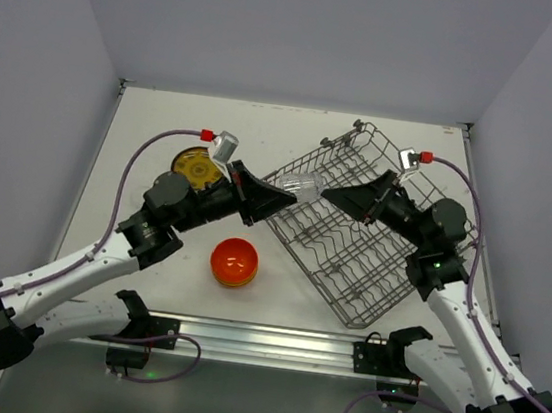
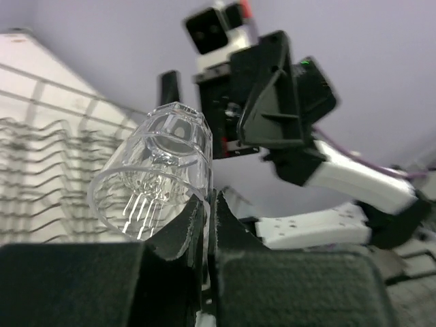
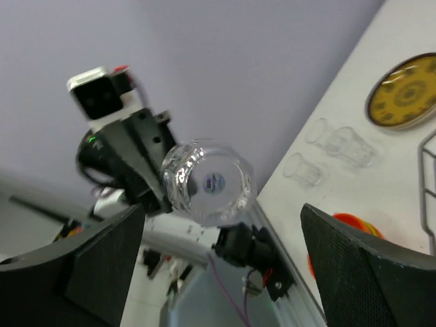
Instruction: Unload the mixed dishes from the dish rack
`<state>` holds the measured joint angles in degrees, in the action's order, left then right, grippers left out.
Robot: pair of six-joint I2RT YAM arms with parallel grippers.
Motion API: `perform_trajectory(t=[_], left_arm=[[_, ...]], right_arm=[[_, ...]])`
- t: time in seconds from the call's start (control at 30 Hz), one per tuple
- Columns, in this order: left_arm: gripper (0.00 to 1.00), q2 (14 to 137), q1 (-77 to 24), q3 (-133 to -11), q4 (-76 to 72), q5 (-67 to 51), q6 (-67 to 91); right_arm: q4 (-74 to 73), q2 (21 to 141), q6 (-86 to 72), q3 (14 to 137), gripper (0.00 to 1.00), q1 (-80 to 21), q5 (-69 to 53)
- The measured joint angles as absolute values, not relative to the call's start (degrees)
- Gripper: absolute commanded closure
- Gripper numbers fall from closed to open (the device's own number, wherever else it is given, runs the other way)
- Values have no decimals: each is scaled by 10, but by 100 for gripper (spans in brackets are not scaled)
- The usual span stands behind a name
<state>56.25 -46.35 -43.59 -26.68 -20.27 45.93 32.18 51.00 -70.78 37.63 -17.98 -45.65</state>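
Left claw (image 2: 208, 212) clenched on clear glass (image 2: 153, 178) rim — right claw (image 3: 223, 208) spread wide, released.

Left of the rack (image 1: 350, 261) — plate (image 1: 197, 169) behind bowls (image 1: 234, 262).

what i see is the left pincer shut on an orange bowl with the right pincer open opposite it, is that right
Not quite. The left pincer is shut on a clear glass, not an orange bowl; the left wrist view shows its rim pinched between the fingers. The right pincer does stand open opposite it.
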Motion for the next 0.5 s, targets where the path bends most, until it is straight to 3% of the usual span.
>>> perform_trajectory(t=[0.13,0.33,0.5], left_arm=[[100,552,-466,-554,-13,-65,394],[100,627,-443,-763,420,201,367],[100,689,-378,-736,573,232,342]], right_arm=[[43,475,-565,457,1,-181,-298],[-176,399,-421,490,1,-177,-64],[-251,395,-353,488,1,-176,12]])
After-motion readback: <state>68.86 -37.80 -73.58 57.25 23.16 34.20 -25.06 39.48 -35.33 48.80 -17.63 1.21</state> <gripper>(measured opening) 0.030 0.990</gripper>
